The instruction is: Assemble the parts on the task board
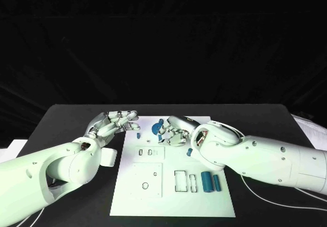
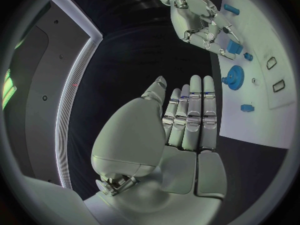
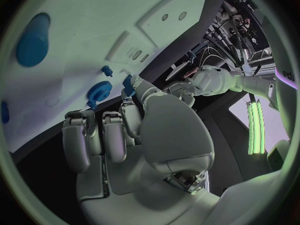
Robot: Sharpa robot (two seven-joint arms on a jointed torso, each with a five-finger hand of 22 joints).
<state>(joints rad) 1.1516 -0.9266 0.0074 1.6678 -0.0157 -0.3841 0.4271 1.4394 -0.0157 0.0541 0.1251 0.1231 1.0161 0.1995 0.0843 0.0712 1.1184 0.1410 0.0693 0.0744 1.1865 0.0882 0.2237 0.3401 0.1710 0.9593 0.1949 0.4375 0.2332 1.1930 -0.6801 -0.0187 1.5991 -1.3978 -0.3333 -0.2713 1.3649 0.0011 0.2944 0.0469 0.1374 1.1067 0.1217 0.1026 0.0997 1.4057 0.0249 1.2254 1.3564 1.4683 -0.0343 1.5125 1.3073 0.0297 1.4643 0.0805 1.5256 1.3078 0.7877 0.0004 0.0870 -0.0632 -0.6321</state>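
Nearest the head camera, two blue cylindrical parts [image 1: 210, 182] lie side by side on the white task board [image 1: 136, 198], just beside its rectangular slots [image 1: 180, 180]. From the fingers outward: the right hand's fingertips [image 3: 129, 87] are closed on a small blue block part [image 2: 234, 47], held at the far end of the board, near a blue toothed gear part [image 2: 234, 77] that sits on the board. The right hand [image 1: 176, 130] is arched over that corner, so the seat below the block is hidden and whether the block touches the board cannot be told. The left hand [image 1: 114, 123] hangs at the board's left edge, above the black table [image 1: 68, 123], its fingers straight and close together, holding nothing. The step in hand is judged to be the seating of the block. It would be done well if the block were kept square to its seat, lowered slowly without brushing the gear, and released only once settled; the left hand could be used to steady the board.
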